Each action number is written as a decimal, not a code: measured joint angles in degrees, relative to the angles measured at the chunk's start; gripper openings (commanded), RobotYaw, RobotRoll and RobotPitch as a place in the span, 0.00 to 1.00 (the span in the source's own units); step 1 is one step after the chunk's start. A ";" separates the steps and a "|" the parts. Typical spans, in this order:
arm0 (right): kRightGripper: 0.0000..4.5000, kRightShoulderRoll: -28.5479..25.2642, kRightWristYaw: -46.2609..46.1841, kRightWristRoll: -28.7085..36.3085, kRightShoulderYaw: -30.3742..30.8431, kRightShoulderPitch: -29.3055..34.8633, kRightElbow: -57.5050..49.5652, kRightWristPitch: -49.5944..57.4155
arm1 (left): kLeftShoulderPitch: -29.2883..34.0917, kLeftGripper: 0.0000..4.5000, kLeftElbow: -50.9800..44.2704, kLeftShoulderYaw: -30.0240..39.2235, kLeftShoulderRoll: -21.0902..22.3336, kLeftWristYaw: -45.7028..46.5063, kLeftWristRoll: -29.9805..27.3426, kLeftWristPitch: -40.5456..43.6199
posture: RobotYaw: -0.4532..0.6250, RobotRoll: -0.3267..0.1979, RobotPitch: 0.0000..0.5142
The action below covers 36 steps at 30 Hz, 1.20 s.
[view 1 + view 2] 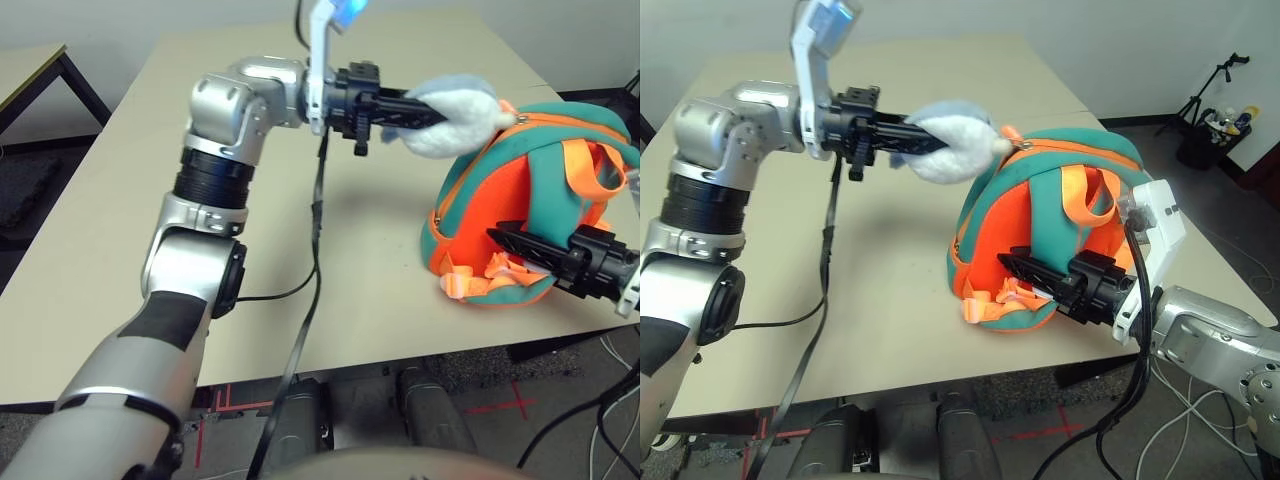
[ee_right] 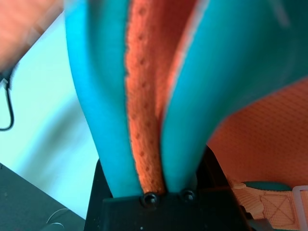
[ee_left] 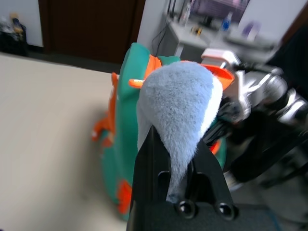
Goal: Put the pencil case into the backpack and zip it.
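Observation:
The teal-green and orange backpack [image 1: 520, 190] stands at the right of the table, with its orange straps facing me. Its grey-white plush toy [image 1: 455, 118] is stretched out to the left from the top of the zip. My left gripper [image 1: 925, 140] is shut on the plush toy [image 3: 180, 106], its black fingers sunk into the fur. My right gripper [image 1: 510, 240] is at the backpack's lower front. It is shut on a fold of teal and orange backpack fabric [image 2: 149, 120]. The white pencil case is out of view.
A black cable [image 1: 315, 250] hangs from my left wrist and trails over the beige table [image 1: 120, 200] to its near edge. A second table [image 1: 30, 70] stands at the far left. A tripod [image 1: 1210, 90] stands on the floor at the far right.

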 measured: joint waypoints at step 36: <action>1.00 -19.12 0.37 24.16 -53.24 27.09 19.61 31.06 | 29.51 1.00 -21.89 19.33 15.37 17.63 -16.62 30.82 | 0.29 0.62 0.11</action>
